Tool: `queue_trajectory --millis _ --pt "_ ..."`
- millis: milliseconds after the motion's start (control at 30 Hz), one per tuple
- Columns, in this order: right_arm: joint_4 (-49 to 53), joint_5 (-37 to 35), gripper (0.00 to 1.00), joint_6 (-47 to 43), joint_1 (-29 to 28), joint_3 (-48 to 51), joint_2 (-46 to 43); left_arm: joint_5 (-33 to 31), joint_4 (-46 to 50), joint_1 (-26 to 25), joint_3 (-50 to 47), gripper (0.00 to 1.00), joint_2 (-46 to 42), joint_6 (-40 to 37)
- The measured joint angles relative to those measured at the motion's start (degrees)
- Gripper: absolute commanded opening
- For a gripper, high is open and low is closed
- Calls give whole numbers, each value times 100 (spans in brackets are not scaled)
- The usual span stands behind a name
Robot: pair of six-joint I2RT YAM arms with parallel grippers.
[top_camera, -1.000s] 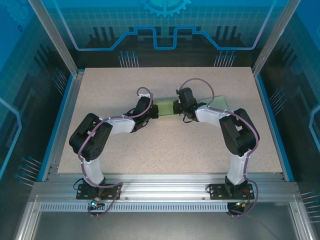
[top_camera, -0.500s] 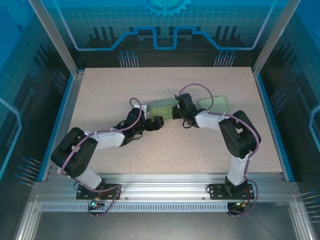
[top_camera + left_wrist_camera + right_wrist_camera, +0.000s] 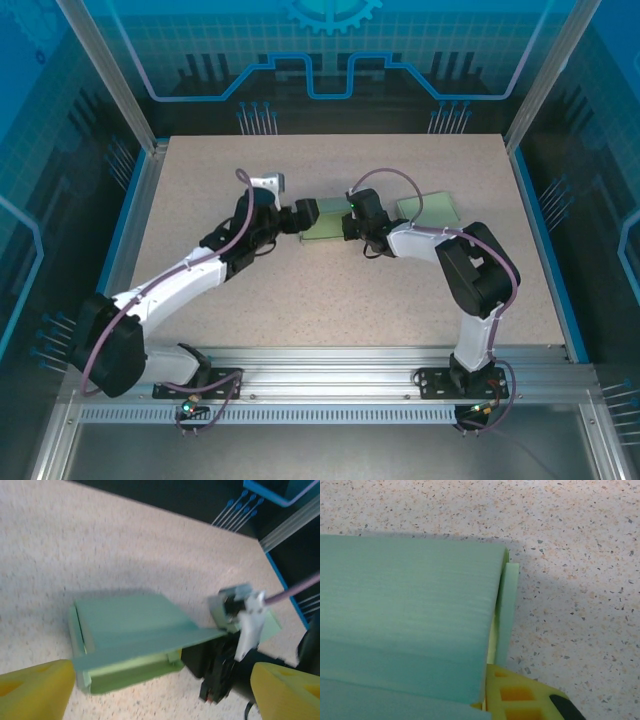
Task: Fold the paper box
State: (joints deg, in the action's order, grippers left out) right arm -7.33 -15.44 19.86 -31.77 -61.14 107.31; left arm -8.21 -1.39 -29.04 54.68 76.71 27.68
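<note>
The left tool (image 3: 306, 213) sits just left of the pale green paper box (image 3: 326, 222), near the middle of the speckled desk (image 3: 400, 290). Its yellow fingers (image 3: 35, 687) are spread wide, gripping nothing, with the box just ahead. The box is partly folded: one panel slopes over its shallow tray and hides the inside. At the box's right edge, the right tool (image 3: 349, 224) is pinched narrow on a box panel. A flat green panel (image 3: 428, 208) lies farther right.
</note>
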Motion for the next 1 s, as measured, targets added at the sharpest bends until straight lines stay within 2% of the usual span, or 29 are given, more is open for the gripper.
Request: queue_trajectory --millis 200,400,567,767,1000 --pt "44 -72 12 -83 -59 -13 0 319 439 245 1523 56 1152 -437" --pt "125 -114 13 -114 -111 -44 0 1276 579 304 1884 46 2476 -466" --pt "284 -129 15 -155 -144 -120 2 1856 599 433 1884 41 3147 -310" --pt "610 -184 31 -188 -247 -271 7 2271 306 684 1884 38 3333 -46" --pt "1255 -236 62 -122 -387 -422 -13 2417 59 756 1845 37 3670 138"
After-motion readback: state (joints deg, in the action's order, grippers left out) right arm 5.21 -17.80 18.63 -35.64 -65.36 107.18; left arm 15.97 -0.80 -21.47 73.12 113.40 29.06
